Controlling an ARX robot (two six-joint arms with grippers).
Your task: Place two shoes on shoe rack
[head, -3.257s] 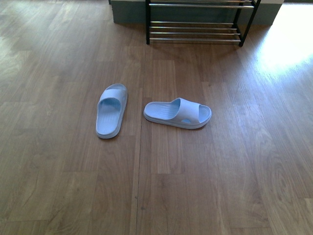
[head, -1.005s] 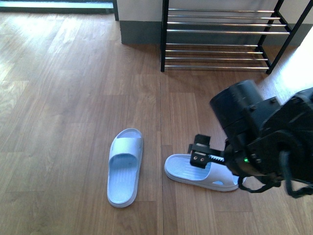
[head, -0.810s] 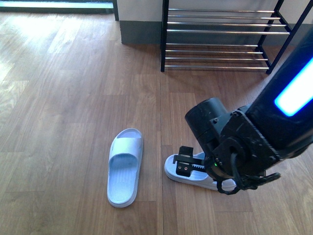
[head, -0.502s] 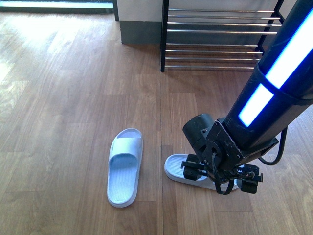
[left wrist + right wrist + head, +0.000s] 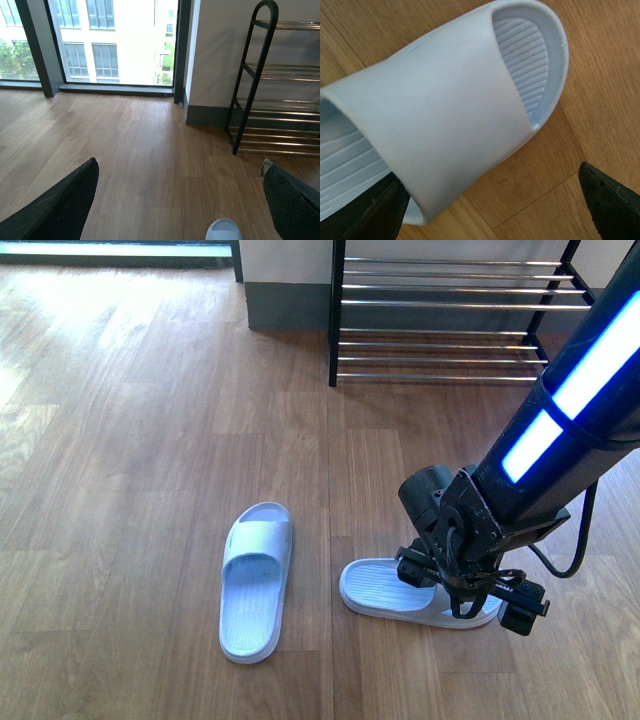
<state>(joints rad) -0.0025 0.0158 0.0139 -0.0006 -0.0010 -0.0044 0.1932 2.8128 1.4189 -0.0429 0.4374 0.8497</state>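
Two shoes listed. Right slide (image 5: pixel 385 590): on floor, long axis 9-to-3 o'clock, toe at 3; right gripper (image 5: pixel 468 592) directly over its strap, jaws apart, one either side. Left slide (image 5: pixel 255 585): 9 o'clock of it. Shoe rack (image 5: pixel 335 320): 12 o'clock.

A pale blue rubber slide (image 5: pixel 445 115) lies on a wood-plank floor (image 5: pixel 600 85), its broad strap between the spread jaws of the right gripper (image 5: pixel 487 195). One dark fingertip (image 5: pixel 365 210) is partly hidden behind the slide's edge. The other stands clear of it over bare boards. The ribbed footbed (image 5: pixel 527 65) shows at the open toe, beyond the jaws.
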